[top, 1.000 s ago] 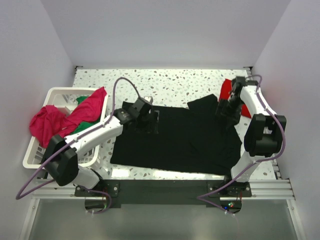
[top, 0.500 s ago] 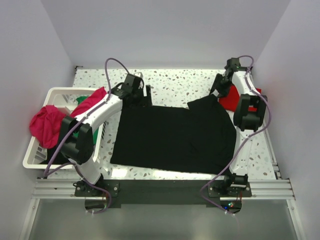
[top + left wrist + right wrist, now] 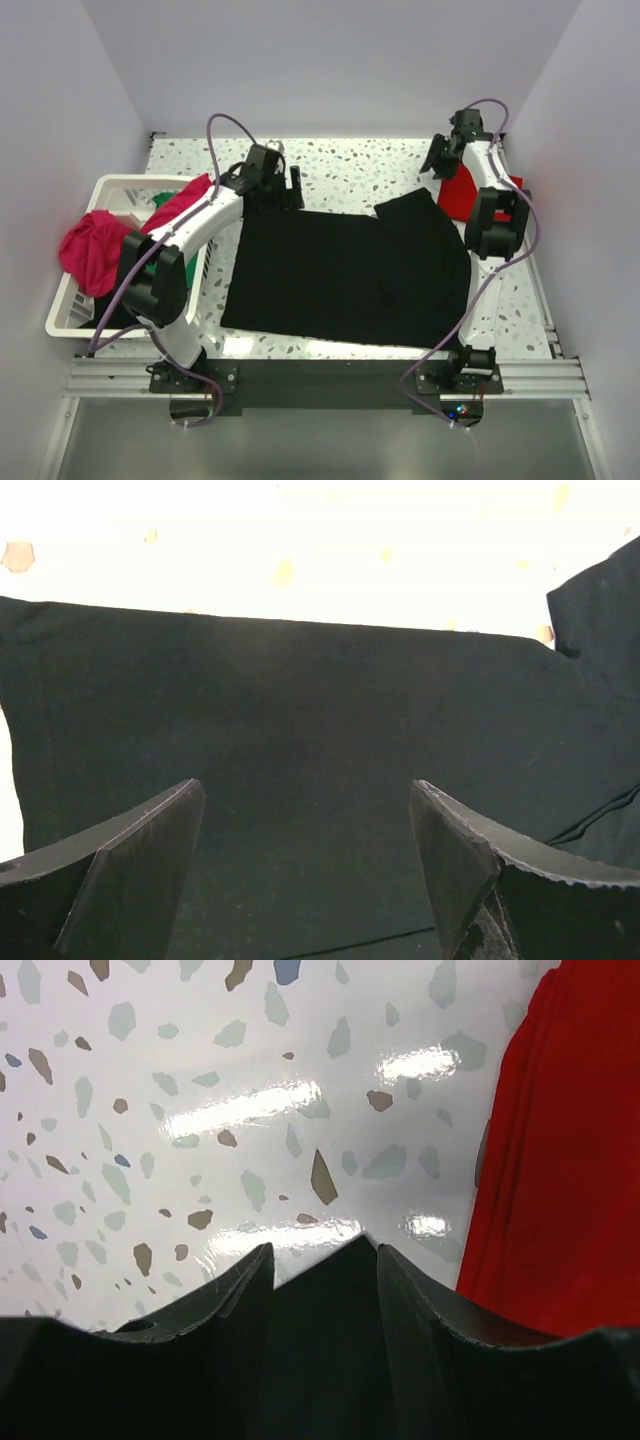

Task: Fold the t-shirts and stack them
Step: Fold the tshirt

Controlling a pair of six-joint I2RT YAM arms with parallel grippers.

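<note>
The large black cloth t-shirt (image 3: 340, 275) lies spread flat, unmoved since a second ago; the left gripper (image 3: 294, 190), then over it, now hovers at its far-left edge, fingers wide apart, holding nothing; the right gripper (image 3: 436, 160) has left its right sleeve for beyond its far-right corner, beside the plain red t-shirt (image 3: 460, 195); these jaws are part open.

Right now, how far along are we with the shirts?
Done: the red shirt looks folded at the far right corner. In hand: the black shirt lies spread flat, with the left gripper open over its far edge and the right gripper part open over the table beside the red one. Left: fold and stack the black one, then the pink shirt and green shirt at the basket.
</note>
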